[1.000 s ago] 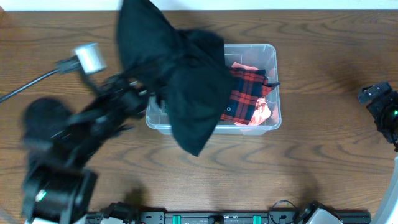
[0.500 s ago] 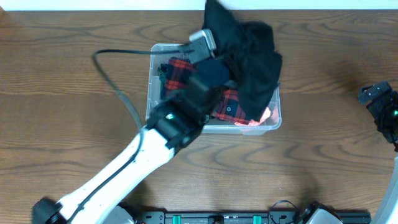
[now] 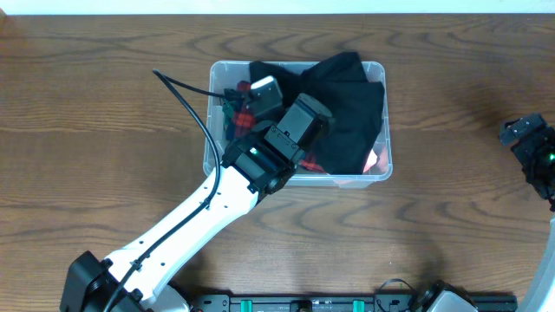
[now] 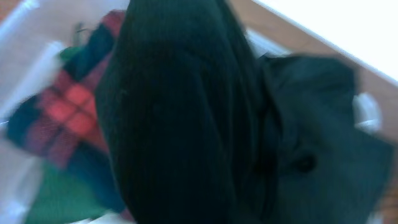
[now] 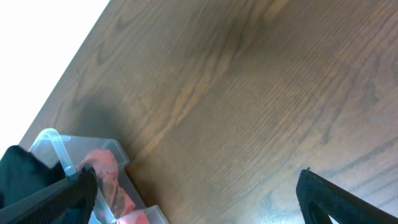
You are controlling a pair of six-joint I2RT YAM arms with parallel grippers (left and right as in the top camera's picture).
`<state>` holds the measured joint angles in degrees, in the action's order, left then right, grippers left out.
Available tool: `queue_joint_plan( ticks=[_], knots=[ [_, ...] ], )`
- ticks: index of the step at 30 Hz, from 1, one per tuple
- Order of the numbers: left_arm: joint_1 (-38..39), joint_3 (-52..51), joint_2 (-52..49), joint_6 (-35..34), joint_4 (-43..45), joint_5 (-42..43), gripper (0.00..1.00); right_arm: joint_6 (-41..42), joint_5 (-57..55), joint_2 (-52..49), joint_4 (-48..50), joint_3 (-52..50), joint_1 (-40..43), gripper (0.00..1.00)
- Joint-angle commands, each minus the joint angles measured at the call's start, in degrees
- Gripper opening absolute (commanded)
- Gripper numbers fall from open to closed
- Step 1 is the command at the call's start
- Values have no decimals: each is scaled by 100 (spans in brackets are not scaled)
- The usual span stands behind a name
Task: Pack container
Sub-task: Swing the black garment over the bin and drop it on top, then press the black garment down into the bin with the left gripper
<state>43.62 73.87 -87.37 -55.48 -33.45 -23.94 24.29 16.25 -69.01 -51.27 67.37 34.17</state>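
The clear container [image 3: 382,69] stands at the table's middle back. It holds a red plaid garment [image 3: 236,106], a pink cloth [image 3: 371,161] and a black garment [image 3: 351,113] that fills its right half. My left gripper [image 3: 310,114] is low over the container, in the black garment. In the left wrist view the black garment [image 4: 186,124] covers my jaws, with the plaid garment [image 4: 68,106] beside it. My right gripper [image 5: 199,199] is open and empty over bare table, well right of the container [image 5: 53,140].
The left arm's black cable [image 3: 192,104] loops over the container's left rim. The right arm [image 3: 531,143] sits at the table's right edge. The table's wood surface [image 3: 104,104] runs left and right of the container.
My left arm swung the black garment from the container's left side over to the right and lowered it into the container. The right arm has not moved.
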Motion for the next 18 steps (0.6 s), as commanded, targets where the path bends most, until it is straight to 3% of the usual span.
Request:
queue_joint_plan(
  ticks=[1, 2, 3, 4, 5, 8, 11, 16, 18],
  knots=[
    [24, 101, 155, 46, -640, -229, 12, -76, 24, -22, 0, 7, 37, 99],
    [24, 101, 155, 48, -852, -232, 17, -76, 24, -22, 0, 7, 37, 99],
    [22, 101, 160, 52, -1058, -236, 35, -76, 24, -22, 0, 7, 37, 99],
    [17, 101, 179, 50, -1276, -262, 60, -76, 24, -22, 0, 7, 37, 99],
    [17, 101, 208, 52, -1504, -315, 73, -76, 24, -22, 0, 7, 37, 99],
    [9, 114, 444, 52, -1965, -496, 82, -76, 24, -22, 0, 7, 37, 99],
    [2, 179, 946, 232, -1869, -487, 90, -76, 24, -22, 0, 7, 37, 99],
    [2, 205, 1735, 1952, -1132, -415, 93, -76, 24, -22, 2, 7, 37, 99],
    [2, 203, 1856, 3014, -776, -330, 93, -76, 24, -22, 0, 7, 37, 99]
  ],
)
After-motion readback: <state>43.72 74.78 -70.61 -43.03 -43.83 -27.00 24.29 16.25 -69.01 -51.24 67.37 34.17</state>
